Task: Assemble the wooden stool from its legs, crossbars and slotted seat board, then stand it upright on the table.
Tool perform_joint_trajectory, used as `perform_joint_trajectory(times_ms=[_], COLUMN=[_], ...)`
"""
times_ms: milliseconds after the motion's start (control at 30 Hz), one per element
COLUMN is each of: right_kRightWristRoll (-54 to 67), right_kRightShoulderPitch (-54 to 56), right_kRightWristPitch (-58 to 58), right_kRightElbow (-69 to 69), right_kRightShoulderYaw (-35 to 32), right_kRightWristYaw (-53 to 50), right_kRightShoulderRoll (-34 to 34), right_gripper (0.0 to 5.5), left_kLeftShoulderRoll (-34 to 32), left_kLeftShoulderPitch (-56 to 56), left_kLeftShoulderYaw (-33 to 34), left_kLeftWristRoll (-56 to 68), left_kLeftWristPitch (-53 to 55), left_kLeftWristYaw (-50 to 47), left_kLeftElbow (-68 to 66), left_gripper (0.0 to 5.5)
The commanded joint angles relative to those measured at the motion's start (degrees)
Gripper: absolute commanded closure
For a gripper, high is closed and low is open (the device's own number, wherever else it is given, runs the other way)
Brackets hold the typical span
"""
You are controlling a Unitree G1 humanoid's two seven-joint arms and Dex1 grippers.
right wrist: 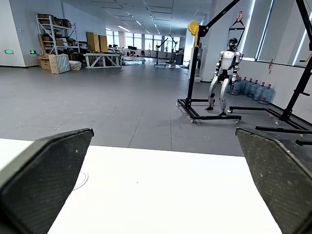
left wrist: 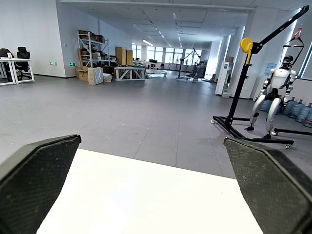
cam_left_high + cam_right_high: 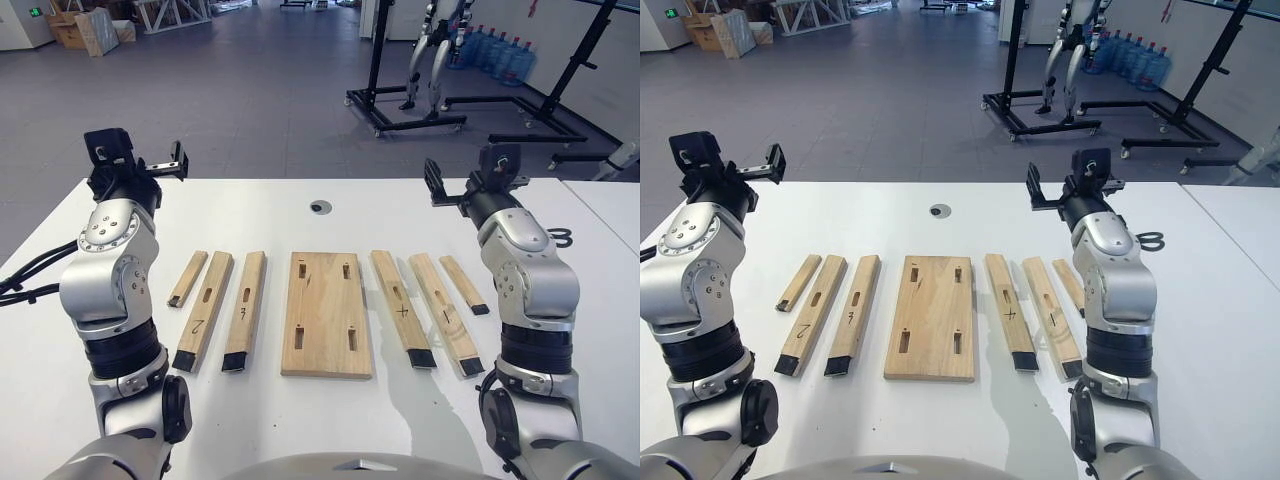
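As the left claw (image 2: 153,180) and right claw (image 1: 161,175) gape wide near the table (image 3: 250,205) edge, gaps seemingly flank the seat board (image 3: 327,312).

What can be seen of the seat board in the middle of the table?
The seat board is a pale rectangular wooden panel with four small slots, two near each end. It lies flat on the white table, long side pointing away from the robot, apart from the strips on either side, untouched.
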State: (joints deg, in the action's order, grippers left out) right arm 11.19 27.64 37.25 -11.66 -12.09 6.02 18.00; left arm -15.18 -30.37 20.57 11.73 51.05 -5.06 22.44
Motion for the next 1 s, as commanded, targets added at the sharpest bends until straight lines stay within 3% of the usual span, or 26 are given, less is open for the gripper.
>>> perform_joint_trajectory(times_ms=[33, 700, 800, 900, 1000], right_kRightWristRoll=[-0.53, -1.23, 1.30, 3.87, 5.57], right_kRightShoulderPitch=[0.63, 0.64, -1.62, -12.40, -19.50], right_kRightWristPitch=[-0.83, -0.20, 8.04, 14.93, 15.50], right_kRightElbow=[0.56, 0.26, -2.38, -6.12, -2.75], right_kRightShoulderYaw=[0.82, 1.05, -3.33, -6.63, -7.48], right_kRightWristYaw=[0.28, -0.08, 5.84, 16.83, 22.77], right_kRightShoulderRoll=[0.26, 1.16, 10.28, 22.45, 25.40], right_gripper=[0.10, 0.10, 0.10, 0.10, 0.10], left_kLeftShoulderRoll=[0.29, -0.11, -1.15, -1.91, -1.01], left_kLeftShoulderPitch=[0.04, 0.12, 2.42, 9.07, 11.89], left_kLeftShoulderYaw=[-0.45, -0.46, 1.23, 6.25, 8.03], left_kLeftWristRoll=[0.15, 0.13, 0.11, 0.52, 0.79], left_kLeftWristPitch=[0.33, -0.22, 1.29, 4.22, 5.40], left_kLeftWristYaw=[-0.04, 0.31, 0.46, 0.79, 0.22], left_kLeftElbow=[1.01, 0.71, 3.15, 8.20, 10.51], left_gripper=[0.11, 0.11, 0.11, 0.11, 0.11])
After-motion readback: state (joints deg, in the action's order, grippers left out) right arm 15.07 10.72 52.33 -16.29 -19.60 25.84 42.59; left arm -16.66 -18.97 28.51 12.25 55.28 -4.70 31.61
